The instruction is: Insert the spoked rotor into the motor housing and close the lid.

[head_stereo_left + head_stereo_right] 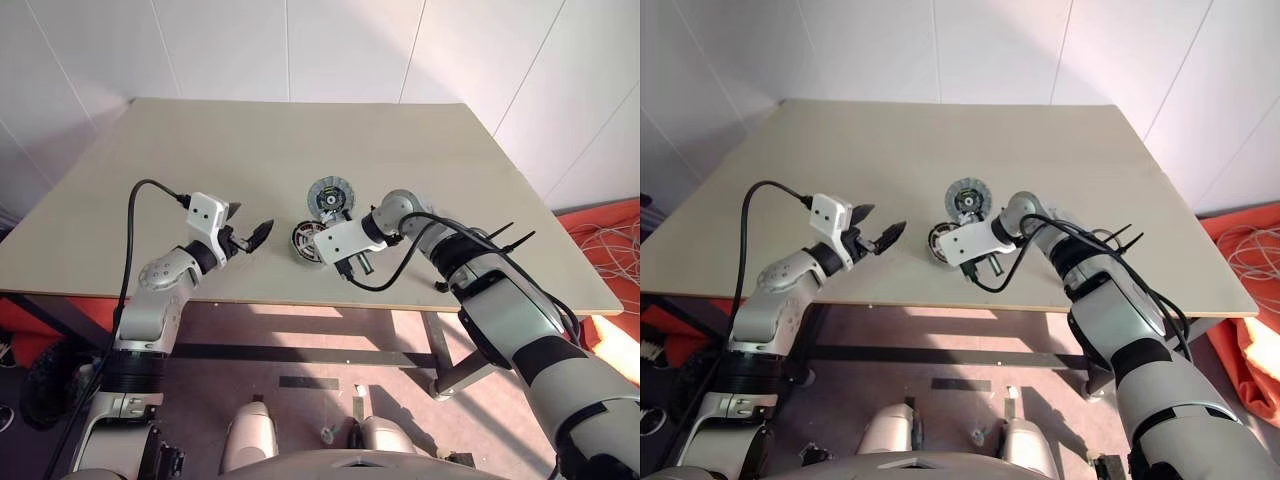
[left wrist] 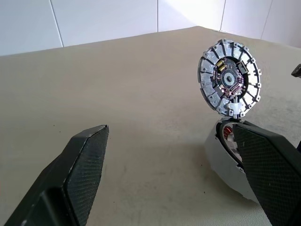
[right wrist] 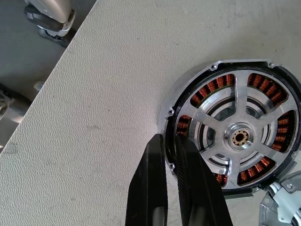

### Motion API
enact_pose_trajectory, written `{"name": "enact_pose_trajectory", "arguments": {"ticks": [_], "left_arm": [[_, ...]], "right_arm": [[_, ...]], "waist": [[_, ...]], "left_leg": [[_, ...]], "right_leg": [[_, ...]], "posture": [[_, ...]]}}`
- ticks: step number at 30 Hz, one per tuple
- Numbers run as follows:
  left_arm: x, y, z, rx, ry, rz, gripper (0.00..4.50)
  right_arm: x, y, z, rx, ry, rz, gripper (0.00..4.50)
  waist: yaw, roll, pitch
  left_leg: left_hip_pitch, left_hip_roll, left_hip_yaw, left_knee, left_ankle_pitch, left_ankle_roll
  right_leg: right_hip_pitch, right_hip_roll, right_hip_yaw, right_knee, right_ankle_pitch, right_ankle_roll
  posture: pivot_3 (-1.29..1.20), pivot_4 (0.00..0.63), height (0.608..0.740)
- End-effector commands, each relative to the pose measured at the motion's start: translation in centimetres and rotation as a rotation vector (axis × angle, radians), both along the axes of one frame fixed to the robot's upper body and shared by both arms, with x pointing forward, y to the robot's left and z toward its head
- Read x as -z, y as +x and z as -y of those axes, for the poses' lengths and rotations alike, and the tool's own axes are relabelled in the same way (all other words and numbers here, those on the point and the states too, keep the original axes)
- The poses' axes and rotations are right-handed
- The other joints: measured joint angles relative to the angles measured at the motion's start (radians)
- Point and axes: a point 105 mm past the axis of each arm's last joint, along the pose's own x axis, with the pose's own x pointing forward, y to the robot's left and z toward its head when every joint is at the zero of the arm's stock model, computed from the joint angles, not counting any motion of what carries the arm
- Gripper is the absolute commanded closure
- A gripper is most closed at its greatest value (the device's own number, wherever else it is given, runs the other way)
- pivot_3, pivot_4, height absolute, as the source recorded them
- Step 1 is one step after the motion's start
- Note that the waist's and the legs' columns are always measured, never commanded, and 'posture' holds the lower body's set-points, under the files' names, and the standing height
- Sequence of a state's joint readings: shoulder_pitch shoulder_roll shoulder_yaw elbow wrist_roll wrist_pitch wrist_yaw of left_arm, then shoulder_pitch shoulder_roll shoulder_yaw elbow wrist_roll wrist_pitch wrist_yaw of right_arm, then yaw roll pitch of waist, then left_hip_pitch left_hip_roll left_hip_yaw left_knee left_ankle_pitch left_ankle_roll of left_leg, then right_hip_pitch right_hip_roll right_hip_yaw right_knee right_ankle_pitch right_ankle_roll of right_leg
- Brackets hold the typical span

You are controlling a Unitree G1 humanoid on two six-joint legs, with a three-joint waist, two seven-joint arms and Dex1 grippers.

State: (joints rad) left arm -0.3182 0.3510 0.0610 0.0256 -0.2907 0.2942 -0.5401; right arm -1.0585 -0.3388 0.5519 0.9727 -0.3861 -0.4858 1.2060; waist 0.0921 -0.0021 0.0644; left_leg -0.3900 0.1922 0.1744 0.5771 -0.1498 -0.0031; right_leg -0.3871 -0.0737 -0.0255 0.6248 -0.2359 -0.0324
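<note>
2 grippers work over the pale table (image 1: 400, 140). On it, the motor housing (image 3: 186, 110) lies near the front edge with the spoked rotor (image 3: 242, 136) already seated inside, its silvery spokes crossing the ring of copper windings. The right gripper (image 3: 176, 155) points down at the housing's rim, its 2 black fingers pressed nearly together with the rim's wall pinched between them. The lid (image 1: 329, 197) stands raised, joined to the housing's back rim, not yet closed; the left wrist view shows its ribbed edge and dark middle. The left gripper (image 1: 247, 227) hovers beside the housing, apart from it, fingers spread wide and empty.
</note>
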Motion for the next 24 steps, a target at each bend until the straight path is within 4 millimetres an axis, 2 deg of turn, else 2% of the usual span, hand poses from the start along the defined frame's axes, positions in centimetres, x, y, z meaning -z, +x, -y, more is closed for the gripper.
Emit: {"name": "enact_pose_trajectory", "arguments": {"ticks": [1,6,10,13,18,24], "left_arm": [[-1.6,0.2,0.1,0.002,-0.005,0.063,0.00],[-1.4,0.1,0.2,-0.001,-0.010,0.060,0.00],[-1.3,0.1,0.3,-0.002,-0.015,0.056,0.00],[-1.2,0.0,0.4,0.001,-0.017,0.054,0.00],[-1.2,0.0,0.6,0.005,-0.019,0.053,0.00],[-1.2,-0.1,0.5,0.005,-0.016,0.054,0.00]], "right_arm": [[-1.7,-0.1,-0.5,0.003,0.081,-0.003,4.50],[-1.5,-2.4,0.2,-0.014,0.090,-0.130,4.50],[-1.7,-3.4,1.0,0.015,0.080,-0.169,4.50],[-2.0,-3.0,1.1,0.082,0.087,-0.160,4.50],[-1.8,-0.2,0.9,0.323,0.132,-0.146,4.50],[-1.4,0.7,0.7,0.441,0.148,-0.183,4.50]], "waist": [[0.001,0.000,0.000],[0.005,0.000,0.000],[0.007,0.000,0.000],[0.006,0.000,0.000],[0.003,0.000,0.000],[0.004,0.000,0.000]], "left_leg": [[0.000,0.000,0.000,0.000,0.000,0.000],[-0.004,0.000,0.000,0.000,0.000,0.001],[-0.007,0.000,0.000,0.001,-0.001,0.002],[-0.008,0.000,0.000,0.002,-0.001,0.002],[-0.004,0.000,0.000,0.002,-0.001,0.002],[0.000,0.000,0.000,0.001,-0.001,0.002]], "right_leg": [[0.000,0.000,0.000,0.000,0.000,0.000],[-0.001,0.000,0.000,-0.002,0.000,0.000],[-0.004,0.000,-0.001,-0.003,0.000,0.000],[-0.004,0.000,-0.001,-0.003,0.000,0.000],[-0.002,0.000,-0.001,0.000,0.000,0.000],[0.001,0.000,-0.001,0.000,0.001,-0.001]], "posture": [[0.00,0.000,0.740],[0.00,0.000,0.740],[0.00,0.000,0.740],[0.00,0.000,0.740],[0.00,0.000,0.740],[0.00,0.000,0.740]]}}
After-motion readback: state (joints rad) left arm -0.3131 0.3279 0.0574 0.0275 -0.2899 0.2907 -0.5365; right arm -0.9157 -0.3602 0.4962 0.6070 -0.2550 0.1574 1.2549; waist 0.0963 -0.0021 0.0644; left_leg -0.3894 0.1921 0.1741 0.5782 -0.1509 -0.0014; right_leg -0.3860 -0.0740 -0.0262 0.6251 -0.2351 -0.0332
